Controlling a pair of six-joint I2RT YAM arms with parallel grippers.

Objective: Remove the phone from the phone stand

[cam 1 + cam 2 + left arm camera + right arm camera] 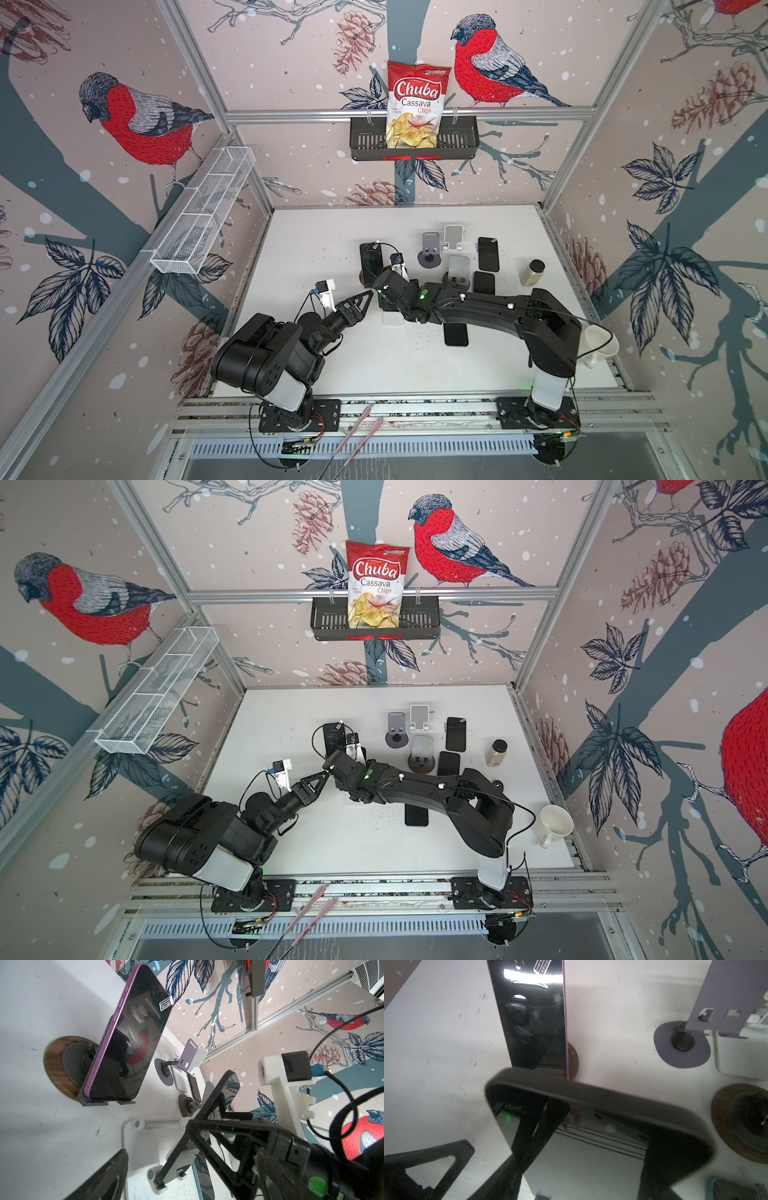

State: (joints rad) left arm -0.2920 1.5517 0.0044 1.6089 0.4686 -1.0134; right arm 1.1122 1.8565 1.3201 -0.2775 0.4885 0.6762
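black phone [591,1136], glossy, reflective, rounded corners

The walls [291,62] are papered pale pink, with red-breasted birds [482,62], pine cones [353,41], dark leaves [660,178] and blue-grey branches [54,166]. Aluminium bars [291,114] frame the corners and cross the back wall. A black basket [461,143] hangs from the crossbar with a chip bag [417,104] upright in it. A white mesh basket [199,224] hangs along the left wall. The table [316,232] is white, scuffed and speckled. Aluminium rails [415,409] run along its front edge, with a slotted grille [249,449] nearer the camera. The light is even.
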